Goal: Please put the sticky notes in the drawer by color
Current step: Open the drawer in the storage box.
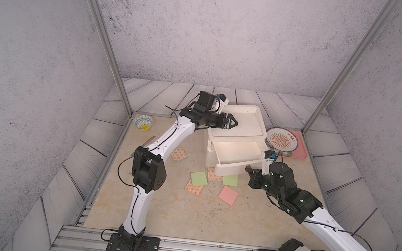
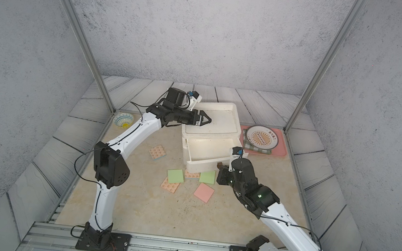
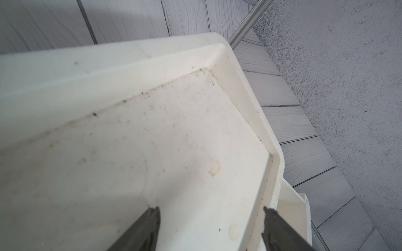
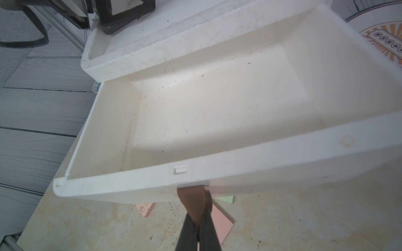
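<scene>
I see a beige marbled surface (image 1: 159, 211) ringed by grey plank-patterned panels, with speckled grey walls and two slanting metal posts around it. The white drawer chest (image 1: 235, 135) stands far and right of centre, its long axis running left to right and its front facing the near edge. Its top drawer (image 1: 236, 167) is pulled out toward me, bare inside. My right hand (image 4: 196, 218) is pressed together on that drawer's brown tab handle (image 4: 191, 201), pinching it. My left hand (image 3: 212, 213) is spread and hangs over the left end of the chest's recessed top, holding nothing. The sticky notes (image 2: 176, 176) lie flat on the surface near the chest's front: a lone orange pad (image 1: 179, 155) to the left, a left green pad (image 1: 198, 178) touching a near orange pad (image 1: 194, 187), a tucked orange pad (image 1: 213, 177) and a right green pad (image 1: 230, 180) partly hidden by the drawer front, and a pink pad (image 1: 228, 195) nearest. A patterned bowl (image 1: 143, 122) sits far left. Right of the chest, a plate (image 1: 282, 139) lies over a green checked cloth (image 2: 256, 149) on a pink tray (image 1: 301, 149).
</scene>
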Robot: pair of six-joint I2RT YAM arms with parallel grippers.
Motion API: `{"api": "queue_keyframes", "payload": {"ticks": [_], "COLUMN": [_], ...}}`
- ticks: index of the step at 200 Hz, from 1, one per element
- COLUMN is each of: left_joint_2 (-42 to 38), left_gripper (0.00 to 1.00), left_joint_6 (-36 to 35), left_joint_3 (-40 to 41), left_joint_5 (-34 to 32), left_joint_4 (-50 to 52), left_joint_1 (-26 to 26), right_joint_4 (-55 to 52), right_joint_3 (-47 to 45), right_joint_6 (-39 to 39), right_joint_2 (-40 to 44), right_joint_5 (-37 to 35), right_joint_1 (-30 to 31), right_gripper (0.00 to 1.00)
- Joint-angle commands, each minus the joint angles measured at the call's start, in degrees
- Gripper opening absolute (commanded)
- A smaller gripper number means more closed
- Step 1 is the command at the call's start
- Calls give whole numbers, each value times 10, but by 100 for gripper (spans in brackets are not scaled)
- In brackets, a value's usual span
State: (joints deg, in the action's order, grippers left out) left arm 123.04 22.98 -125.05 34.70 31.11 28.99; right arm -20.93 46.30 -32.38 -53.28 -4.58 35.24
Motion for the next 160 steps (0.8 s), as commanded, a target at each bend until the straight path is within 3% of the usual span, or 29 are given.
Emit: {"api": "queue_keyframes", "payload": {"ticks": [1,128,139,160], "left_joint_2": [44,49,48,40], "left_gripper": [80,80,80,80], "left_joint_6": [7,8,6,3], "left_joint_3": [14,-9,-12,-17], "left_joint_5": [-46,-42,-44,-44], "left_joint_4": [106,118,121,128], "left_joint_1": [-20,-19,-19,-19], "right_joint_4": [-13,-54,-61,-87], "right_joint_3": [17,37,40,60], "right_joint_6": [-13,-39,-34,-14], "right_joint_2": [33,70,70,67], "right_joint_5": [-4,4,2,-11], "right_joint_1": [1,24,24,25], "right_gripper": [0,0,8,35]}}
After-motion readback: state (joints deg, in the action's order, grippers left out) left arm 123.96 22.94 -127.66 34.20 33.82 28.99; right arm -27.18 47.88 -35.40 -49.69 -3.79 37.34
